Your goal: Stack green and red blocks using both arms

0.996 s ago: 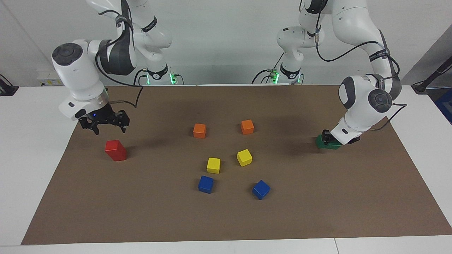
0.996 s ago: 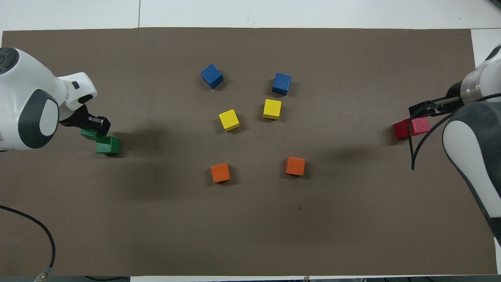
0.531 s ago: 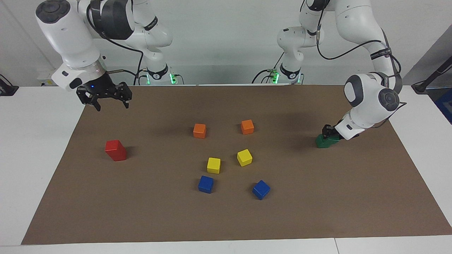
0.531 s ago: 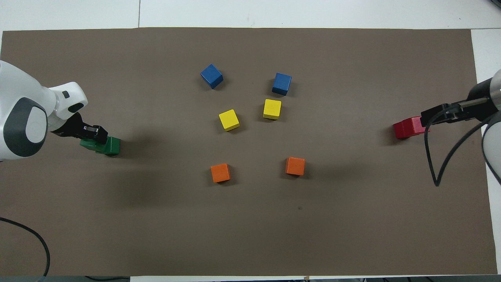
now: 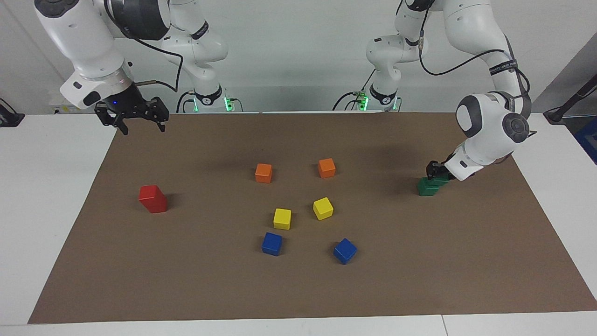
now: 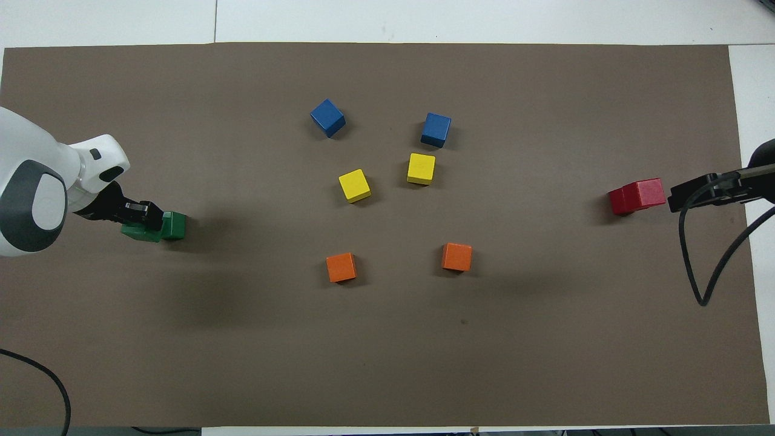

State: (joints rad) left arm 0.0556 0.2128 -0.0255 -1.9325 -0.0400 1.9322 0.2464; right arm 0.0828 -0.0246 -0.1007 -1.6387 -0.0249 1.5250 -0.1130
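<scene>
At the left arm's end of the mat, the left gripper (image 5: 434, 171) clamps the upper green cube (image 5: 434, 181) off-centre atop the lower green cube (image 5: 426, 189); the right gripper (image 5: 138, 122), empty and spread wide, hangs above the mat edge, away from the red stack (image 5: 152, 199).

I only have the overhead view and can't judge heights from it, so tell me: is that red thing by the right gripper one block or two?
Observer: Two. The facing view shows the red stack standing two blocks tall, one red block on the other.
Operator: Is the right gripper touching it?
Observer: No. The right gripper hangs high in the air with open fingers, well clear of the stack.
Operator: Is the left one's green block set down?
Observer: It looks so. The left gripper is shut on the upper green block, which seems to rest on the lower green block, shifted off-centre.
</scene>
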